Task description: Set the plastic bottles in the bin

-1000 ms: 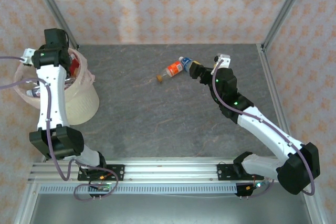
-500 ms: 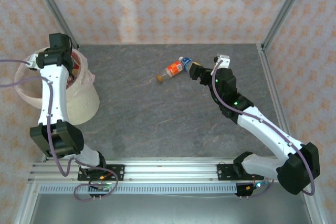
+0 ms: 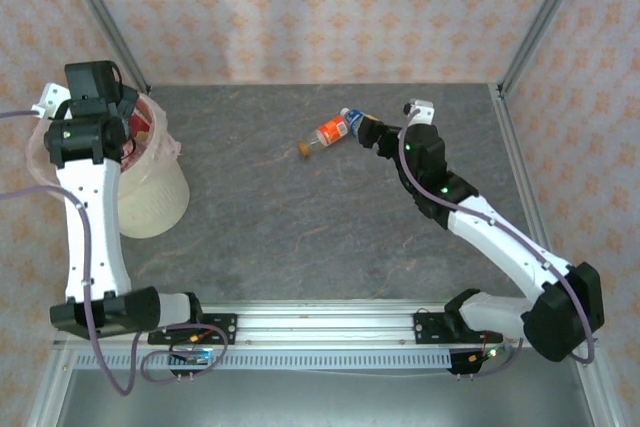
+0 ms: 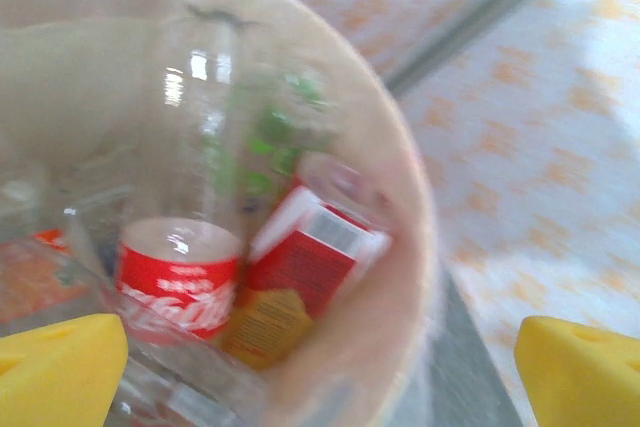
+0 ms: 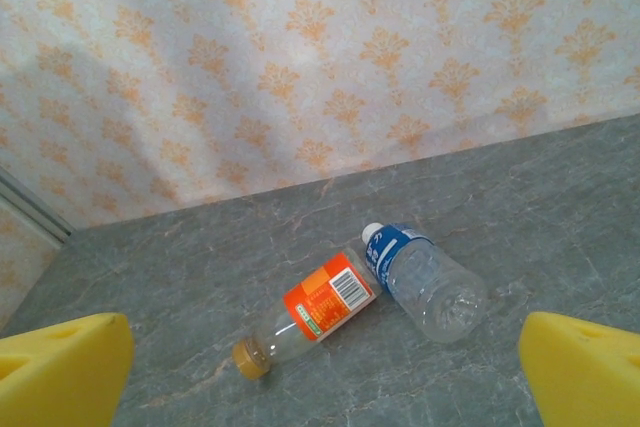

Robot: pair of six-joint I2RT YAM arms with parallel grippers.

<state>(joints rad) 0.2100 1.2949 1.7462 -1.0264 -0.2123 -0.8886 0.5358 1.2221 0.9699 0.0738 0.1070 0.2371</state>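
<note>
Well, the orange-labelled bottle [image 5: 320, 309] and blue-labelled bottle [image 5: 425, 282] lie close together on the table [image 3: 300, 217] before my right gripper [image 5: 322, 372], spread wide and empty. Red-labelled bottles [image 4: 180, 282] sit in the bin [image 3: 150, 202] below my left gripper [image 4: 320, 372], likewise spread.

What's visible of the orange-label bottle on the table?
The orange-label bottle is clear plastic, seemingly empty, with a tan cap and an orange-and-white label showing a barcode. It lies on its side on the grey table, base next to the blue-label bottle; contact unclear. Nothing grips it.
</note>
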